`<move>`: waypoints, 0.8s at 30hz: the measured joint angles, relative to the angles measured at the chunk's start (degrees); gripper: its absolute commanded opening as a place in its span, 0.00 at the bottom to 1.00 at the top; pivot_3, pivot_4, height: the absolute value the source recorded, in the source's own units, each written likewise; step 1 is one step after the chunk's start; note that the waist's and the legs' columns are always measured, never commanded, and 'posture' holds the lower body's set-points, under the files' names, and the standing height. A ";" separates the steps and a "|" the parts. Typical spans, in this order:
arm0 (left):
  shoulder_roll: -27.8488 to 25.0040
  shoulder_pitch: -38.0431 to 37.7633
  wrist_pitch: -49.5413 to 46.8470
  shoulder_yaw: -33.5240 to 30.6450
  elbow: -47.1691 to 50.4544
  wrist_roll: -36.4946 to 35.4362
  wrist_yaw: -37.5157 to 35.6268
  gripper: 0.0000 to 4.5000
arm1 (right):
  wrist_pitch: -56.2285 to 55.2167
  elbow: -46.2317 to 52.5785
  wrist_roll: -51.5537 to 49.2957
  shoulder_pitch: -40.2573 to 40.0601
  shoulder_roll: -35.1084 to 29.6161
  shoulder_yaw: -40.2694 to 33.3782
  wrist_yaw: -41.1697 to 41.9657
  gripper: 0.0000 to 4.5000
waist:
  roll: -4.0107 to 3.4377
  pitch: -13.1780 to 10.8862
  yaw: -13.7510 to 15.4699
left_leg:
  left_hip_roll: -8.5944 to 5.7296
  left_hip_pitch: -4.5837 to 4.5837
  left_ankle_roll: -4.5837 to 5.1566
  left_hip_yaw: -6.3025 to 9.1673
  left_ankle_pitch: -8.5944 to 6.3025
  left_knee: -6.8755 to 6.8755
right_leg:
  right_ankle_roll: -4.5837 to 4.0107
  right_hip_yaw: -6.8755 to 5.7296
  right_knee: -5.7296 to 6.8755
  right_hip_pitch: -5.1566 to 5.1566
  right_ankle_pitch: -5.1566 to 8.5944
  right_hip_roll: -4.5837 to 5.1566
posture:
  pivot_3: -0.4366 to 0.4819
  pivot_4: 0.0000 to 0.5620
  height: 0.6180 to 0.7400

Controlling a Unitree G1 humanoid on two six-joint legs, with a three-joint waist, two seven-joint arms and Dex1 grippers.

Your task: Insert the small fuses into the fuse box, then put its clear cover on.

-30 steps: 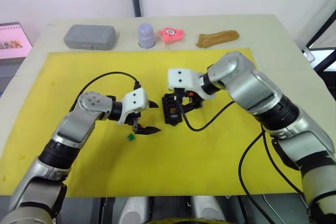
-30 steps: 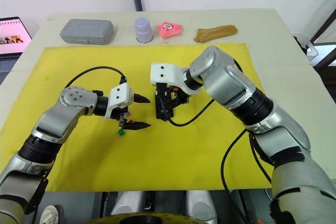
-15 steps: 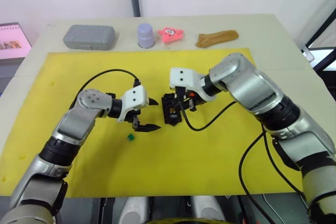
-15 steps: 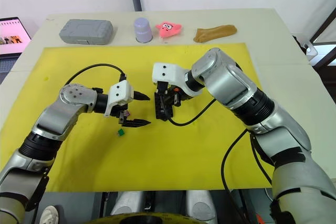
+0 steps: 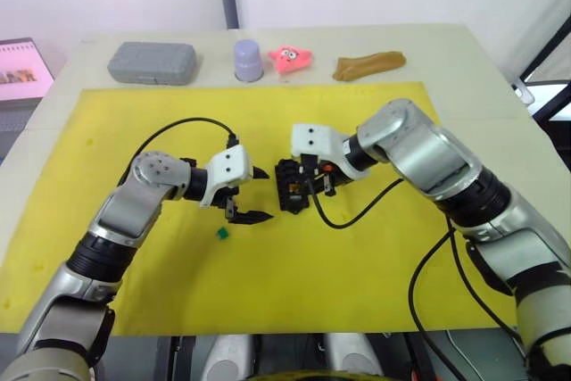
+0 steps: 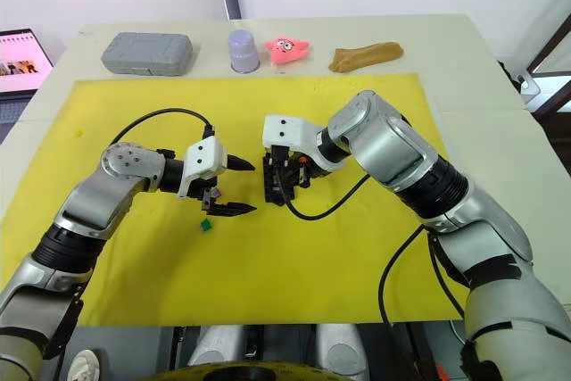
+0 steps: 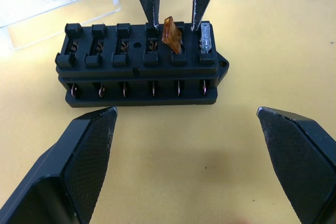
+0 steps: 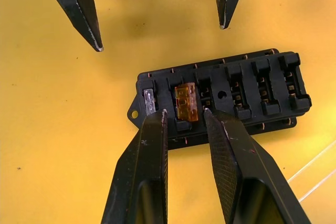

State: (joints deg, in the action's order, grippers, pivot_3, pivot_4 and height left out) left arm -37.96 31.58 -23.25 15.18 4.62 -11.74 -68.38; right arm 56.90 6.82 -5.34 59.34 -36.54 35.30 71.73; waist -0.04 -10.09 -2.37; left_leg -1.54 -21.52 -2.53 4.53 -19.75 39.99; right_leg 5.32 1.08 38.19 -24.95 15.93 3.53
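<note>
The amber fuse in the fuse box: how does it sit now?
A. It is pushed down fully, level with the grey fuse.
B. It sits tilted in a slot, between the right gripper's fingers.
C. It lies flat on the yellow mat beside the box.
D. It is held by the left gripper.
B: the amber fuse leans crooked in its slot of the fuse box, with the right gripper astride it.

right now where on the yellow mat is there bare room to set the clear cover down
Free: the near strip of the yellow mat toward the robot, and its far-left part below the grey case. Crowded: the middle, around the black fuse box, both grippers and the green fuse.
</note>
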 measured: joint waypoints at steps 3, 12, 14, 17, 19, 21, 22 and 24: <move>0.00 0.00 0.00 0.00 0.00 0.00 0.04 1.00 | -0.55 -0.47 -0.11 0.01 0.00 -0.01 0.03 0.27 | 0.00 0.00 0.00 | 0.00 0.00 0.00 0.00 0.00 0.00 | 0.00 0.00 0.00 0.00 0.00 0.00 | 0.48 0.27 1.00; -0.03 -0.06 0.00 -0.01 0.02 -0.01 0.14 1.00 | -1.21 -1.45 -0.51 0.08 0.06 -0.01 0.00 0.27 | 0.00 0.00 0.04 | 0.00 0.00 0.00 0.00 0.00 0.01 | 0.00 0.00 0.00 0.01 0.00 0.00 | 0.48 0.27 1.00; -0.02 -0.06 0.00 -0.01 0.02 -0.01 0.14 1.00 | -1.21 -1.45 -0.51 0.08 0.07 -0.01 -0.01 0.21 | 0.00 0.00 0.05 | 0.00 0.00 0.00 0.00 0.00 0.01 | 0.00 0.00 0.00 0.01 0.00 0.00 | 0.48 0.27 1.00; -0.02 -0.05 0.00 -0.01 0.02 -0.01 0.16 1.00 | -1.18 -1.64 -0.57 0.09 0.10 0.00 -0.08 0.01 | 0.00 0.00 0.03 | 0.00 0.00 0.00 0.00 0.00 0.01 | 0.00 0.00 0.00 0.00 0.00 0.00 | 0.48 0.27 1.00; -0.02 -0.03 0.00 -0.02 0.01 -0.01 0.17 1.00 | -1.21 -1.55 -0.61 0.11 0.20 0.02 0.09 0.01 | 0.00 0.00 0.01 | 0.00 0.01 0.00 0.00 0.00 0.01 | 0.00 0.00 0.00 0.01 0.00 0.00 | 0.48 0.27 1.00; -0.02 -0.03 0.00 -0.02 0.01 -0.01 0.17 1.00 | -1.18 -1.59 -0.61 0.11 0.20 0.01 0.06 0.01 | 0.00 0.00 0.01 | 0.00 0.01 0.00 0.00 0.00 0.01 | 0.00 0.00 0.00 0.01 0.00 0.00 | 0.48 0.27 1.00; -0.02 -0.04 0.00 -0.02 0.01 -0.01 0.16 1.00 | -1.16 -1.59 -0.61 0.11 0.20 0.01 0.09 0.01 | 0.00 0.00 0.01 | 0.00 0.01 0.00 0.00 0.00 0.00 | 0.00 0.00 0.00 0.01 0.00 0.00 | 0.48 0.27 1.00; -0.03 -0.03 0.00 -0.02 0.01 -0.01 0.16 1.00 | -1.07 -1.59 -0.62 0.14 0.20 0.01 0.09 0.01 | 0.00 0.00 0.01 | 0.00 0.01 0.00 0.00 0.00 0.00 | 0.00 0.00 0.00 0.01 0.00 0.00 | 0.48 0.27 1.00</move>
State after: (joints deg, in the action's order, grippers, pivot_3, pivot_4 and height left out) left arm -37.99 31.55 -23.25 15.16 4.63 -11.75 -68.23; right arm 55.83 5.23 -5.96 59.48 -36.34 35.31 71.83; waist -0.04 -10.08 -2.36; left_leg -1.54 -21.51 -2.53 4.53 -19.75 40.00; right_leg 5.32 1.08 38.19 -24.94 15.93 3.53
